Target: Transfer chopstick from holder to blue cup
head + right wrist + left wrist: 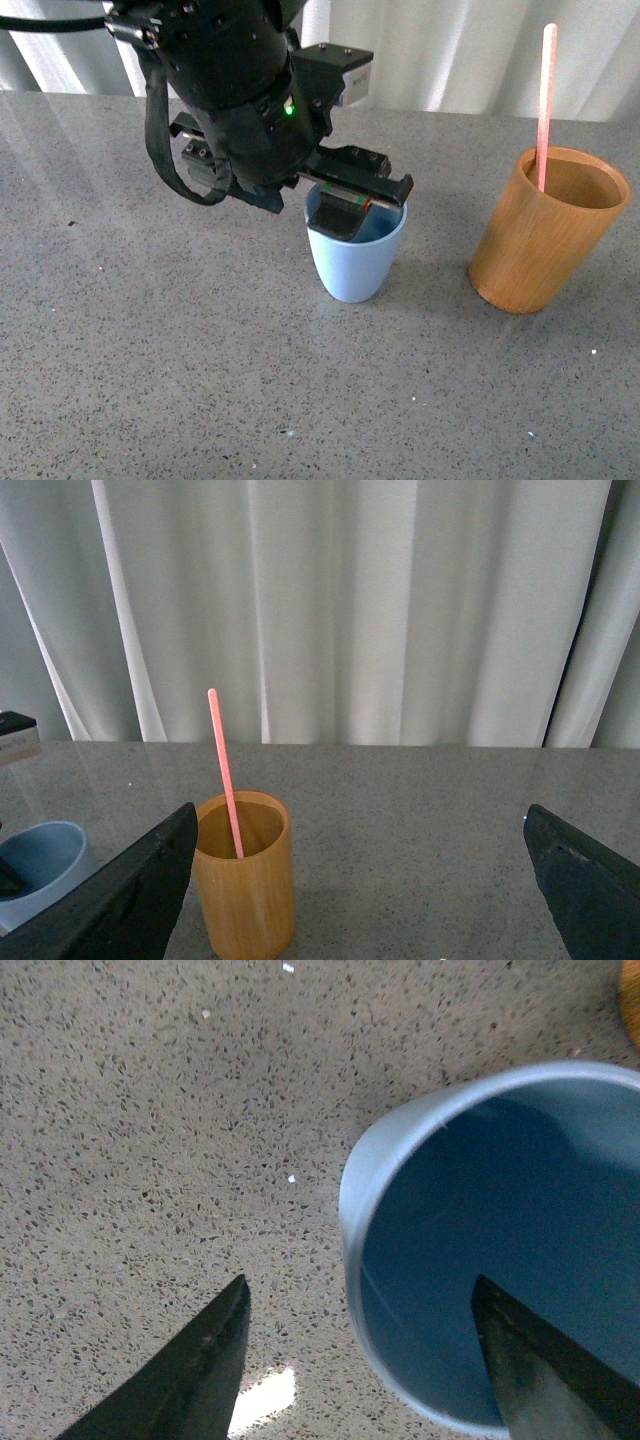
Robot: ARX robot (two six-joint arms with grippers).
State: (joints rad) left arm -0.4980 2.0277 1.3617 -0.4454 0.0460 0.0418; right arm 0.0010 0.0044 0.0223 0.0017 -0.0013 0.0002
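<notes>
The blue cup (356, 262) stands upright at mid-table. My left gripper (305, 205) hangs open at its rim. In the left wrist view the gripper (359, 1281) straddles the rim of the cup (400, 1150), with one finger over the cup's inside and the other over the table outside. The cup looks empty. The orange-brown holder (545, 240) stands to the right, with one pink chopstick (545, 100) upright in it. In the right wrist view my right gripper (360, 815) is wide open and empty, short of the holder (245, 895) and chopstick (224, 770).
The grey speckled table (150, 330) carries only the two containers. The small white-and-black block on the left arm is its wrist camera. White curtains (350, 600) hang behind the table's far edge. The blue cup also shows in the right wrist view (45, 865).
</notes>
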